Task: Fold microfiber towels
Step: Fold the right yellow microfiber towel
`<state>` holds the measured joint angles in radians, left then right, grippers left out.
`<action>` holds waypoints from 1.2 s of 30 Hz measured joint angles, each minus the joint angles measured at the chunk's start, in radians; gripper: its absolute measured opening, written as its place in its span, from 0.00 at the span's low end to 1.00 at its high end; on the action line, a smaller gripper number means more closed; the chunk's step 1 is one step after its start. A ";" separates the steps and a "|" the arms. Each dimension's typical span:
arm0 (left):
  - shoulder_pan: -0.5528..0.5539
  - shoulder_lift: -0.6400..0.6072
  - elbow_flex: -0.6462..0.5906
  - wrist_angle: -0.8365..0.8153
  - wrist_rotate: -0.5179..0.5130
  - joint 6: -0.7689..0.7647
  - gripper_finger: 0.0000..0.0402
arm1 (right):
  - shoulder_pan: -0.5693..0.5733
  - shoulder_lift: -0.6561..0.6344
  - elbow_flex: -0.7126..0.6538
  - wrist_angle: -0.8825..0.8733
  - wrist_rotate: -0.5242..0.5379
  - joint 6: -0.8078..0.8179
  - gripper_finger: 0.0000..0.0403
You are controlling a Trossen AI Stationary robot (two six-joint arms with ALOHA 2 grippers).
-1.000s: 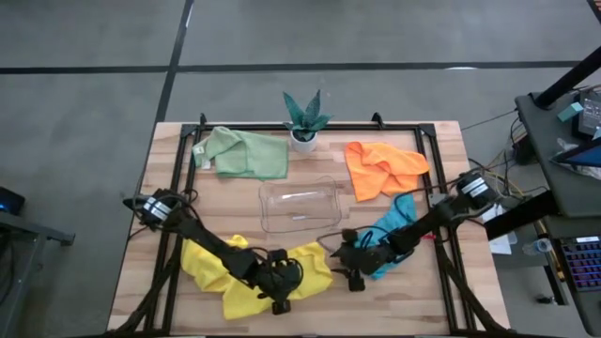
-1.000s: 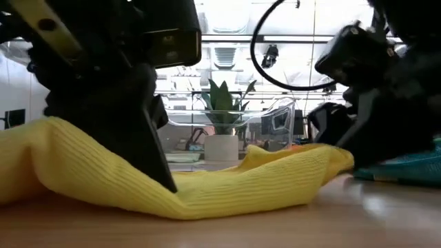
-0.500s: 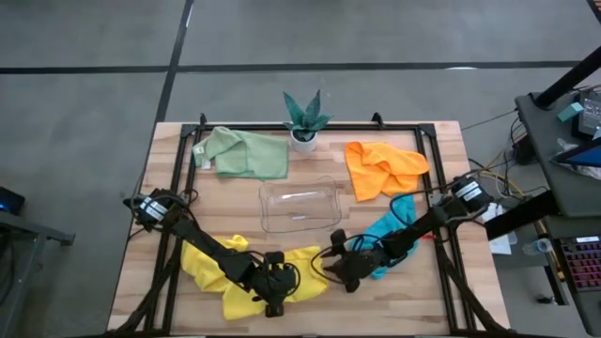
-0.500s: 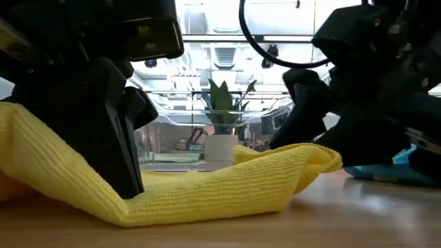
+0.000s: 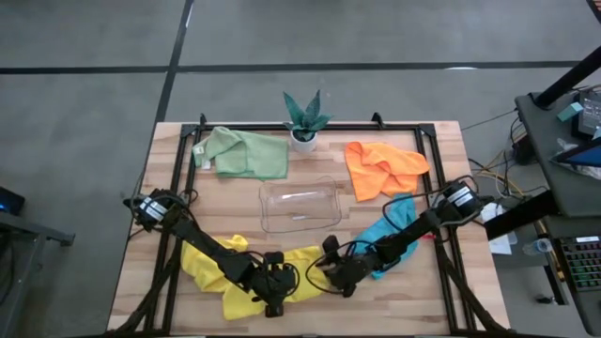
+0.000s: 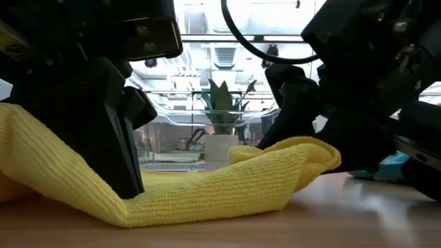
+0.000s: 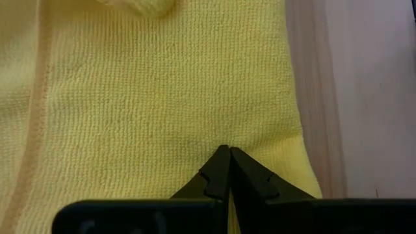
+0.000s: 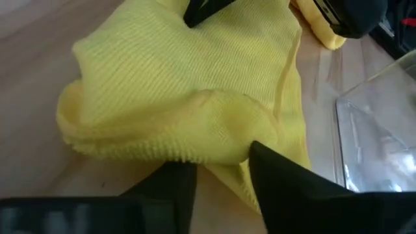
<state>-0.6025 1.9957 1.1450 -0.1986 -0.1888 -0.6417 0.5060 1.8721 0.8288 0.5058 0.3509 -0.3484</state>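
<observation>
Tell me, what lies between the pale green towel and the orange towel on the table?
In the high view, the small potted plant stands between the pale green towel and the orange towel.

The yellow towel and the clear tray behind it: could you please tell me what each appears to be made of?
Yellow towel: a soft knitted cloth, probably microfiber; fine ribbed rows, a stitched hem, matte, and it bunches into limp folds.

Clear tray: see-through with glossy highlights and rounded corners, so probably thin rigid plastic, though glass cannot be ruled out by look alone.

Table: pale wood with visible grain, smooth finish.
</observation>
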 joint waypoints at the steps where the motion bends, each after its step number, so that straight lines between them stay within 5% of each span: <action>1: 0.000 0.000 0.000 0.000 0.000 -0.001 0.00 | 0.000 -0.004 0.000 -0.005 0.001 0.001 0.22; 5: 0.000 0.000 0.000 0.001 -0.001 -0.001 0.00 | 0.003 -0.026 0.000 -0.048 0.009 0.008 0.05; 16: 0.008 0.000 0.000 0.016 -0.022 0.012 0.00 | 0.033 -0.213 0.083 -0.581 -0.032 0.030 0.02; 20: 0.017 -0.007 0.001 0.015 -0.018 0.020 0.00 | 0.035 -0.240 0.104 -0.642 -0.077 0.069 0.02; 36: 0.019 -0.103 -0.008 -0.013 -0.116 0.024 0.00 | 0.068 -0.203 0.083 -0.522 -0.122 0.226 0.26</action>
<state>-0.5838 1.8931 1.1375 -0.2113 -0.3050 -0.6174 0.5735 1.6694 0.9115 -0.0162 0.2293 -0.1221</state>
